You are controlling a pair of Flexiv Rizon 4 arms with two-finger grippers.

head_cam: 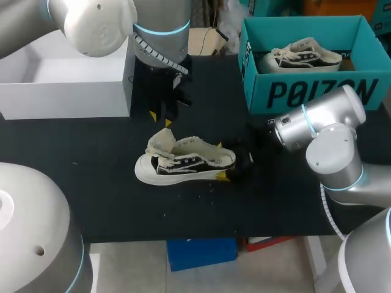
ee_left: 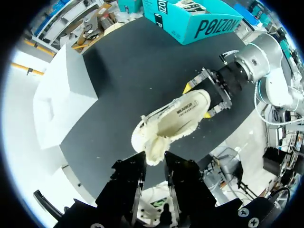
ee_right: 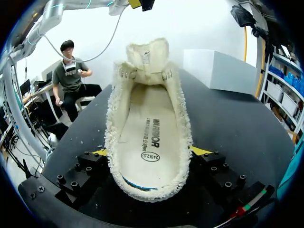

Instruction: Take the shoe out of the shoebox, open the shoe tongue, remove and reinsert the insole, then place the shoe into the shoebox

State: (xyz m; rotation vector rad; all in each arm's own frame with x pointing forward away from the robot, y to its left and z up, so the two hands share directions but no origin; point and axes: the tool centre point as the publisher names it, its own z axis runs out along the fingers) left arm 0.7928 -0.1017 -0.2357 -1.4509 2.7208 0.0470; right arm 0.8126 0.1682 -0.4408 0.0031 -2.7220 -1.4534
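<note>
A black and cream shoe [head_cam: 183, 163] lies on the black table, toe towards my left. Its tongue [head_cam: 162, 140] stands up and the cream insole [ee_right: 149, 135] lies inside. My left gripper [head_cam: 160, 118] hangs over the toe end, and in the left wrist view its fingers [ee_left: 135, 173] stand close together, above the tongue's tip [ee_left: 154, 151]. My right gripper [head_cam: 221, 161] holds the heel, one yellow tip [ee_right: 100, 152] pressing each side of the shoe [ee_right: 142, 118]. The teal shoebox [head_cam: 269, 91] at the back right holds a second shoe [head_cam: 299, 55].
A white box [head_cam: 61, 82] stands at the back left, close beside my left arm. Bare black table [head_cam: 110, 201] lies in front of the shoe, and more of it lies to the left of the toe.
</note>
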